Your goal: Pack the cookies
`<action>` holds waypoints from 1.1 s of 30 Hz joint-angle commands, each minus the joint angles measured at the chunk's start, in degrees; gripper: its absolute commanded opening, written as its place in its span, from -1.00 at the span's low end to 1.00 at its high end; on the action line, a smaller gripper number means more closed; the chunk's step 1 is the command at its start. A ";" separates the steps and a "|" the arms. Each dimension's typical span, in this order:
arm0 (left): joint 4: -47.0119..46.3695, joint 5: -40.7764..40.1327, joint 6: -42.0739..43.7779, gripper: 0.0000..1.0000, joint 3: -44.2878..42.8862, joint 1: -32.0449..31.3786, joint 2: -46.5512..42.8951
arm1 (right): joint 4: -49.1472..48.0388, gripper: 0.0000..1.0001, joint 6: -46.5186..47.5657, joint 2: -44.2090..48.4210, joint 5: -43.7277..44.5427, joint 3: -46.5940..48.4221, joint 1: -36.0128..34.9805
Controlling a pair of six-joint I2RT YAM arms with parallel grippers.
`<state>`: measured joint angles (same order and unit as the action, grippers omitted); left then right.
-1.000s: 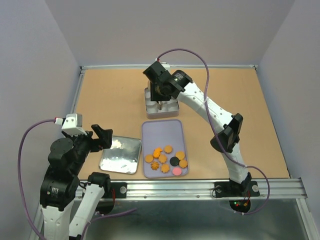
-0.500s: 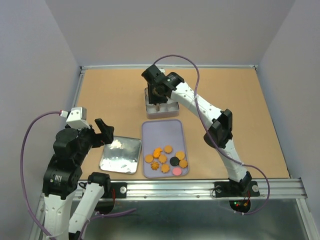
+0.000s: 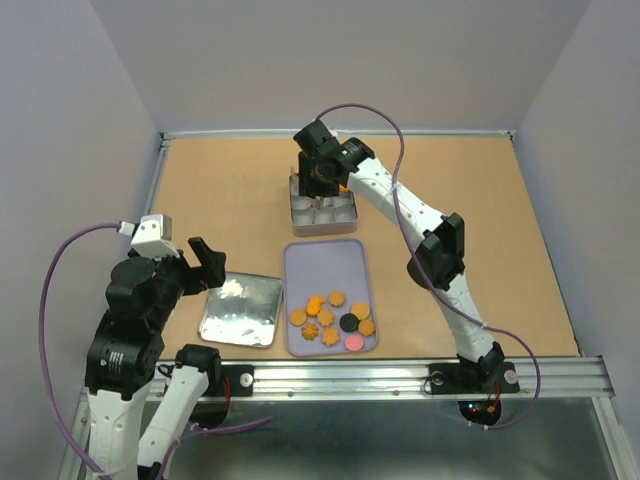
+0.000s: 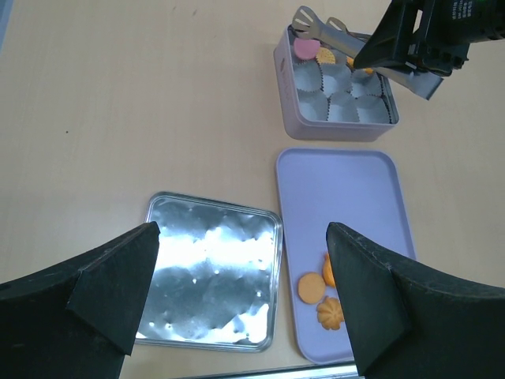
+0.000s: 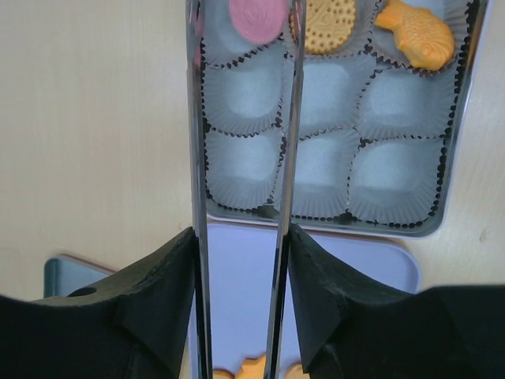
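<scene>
Several cookies (image 3: 333,318), orange ones plus a black and a pink, lie at the near end of the lilac tray (image 3: 325,262). Behind the tray stands a tin box (image 3: 322,212) lined with white paper cups. Its far row holds a pink cookie (image 5: 256,17), a dotted round one (image 5: 327,24) and a fish-shaped one (image 5: 414,35). My right gripper (image 5: 241,237) is half open around metal tongs (image 5: 196,118). The tong arms stand apart, either side of the pink cookie. My left gripper (image 4: 243,237) hangs open above the tin lid (image 4: 209,272), holding nothing.
The shiny lid (image 3: 240,310) lies flat to the left of the tray, near the front rail. The remaining cups in the box (image 4: 331,130) show only white paper. Bare wooden tabletop surrounds the box, bounded by a metal frame and purple walls.
The right wrist has shifted slightly back and right over the tin. The left arm rose and swung a little to the right earlier, then held still.
</scene>
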<state>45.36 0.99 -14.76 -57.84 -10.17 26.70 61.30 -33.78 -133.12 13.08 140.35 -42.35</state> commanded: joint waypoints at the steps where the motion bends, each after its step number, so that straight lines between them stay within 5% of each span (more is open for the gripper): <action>1: -3.00 -0.03 1.58 0.97 -0.07 -0.37 -0.86 | -4.34 0.10 1.08 -0.91 -1.48 4.05 -0.10; 18: -3.61 2.34 2.20 0.97 0.36 -0.46 -1.56 | -4.61 0.10 1.61 12.61 -0.34 -5.78 -0.19; 33: -8.27 0.85 1.14 0.97 4.49 -0.55 -1.03 | -3.73 0.06 -9.79 50.11 -1.39 -54.55 -6.69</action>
<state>41.30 2.15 -13.85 -53.98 -10.50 25.71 57.25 -36.80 -90.50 11.75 96.51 -46.59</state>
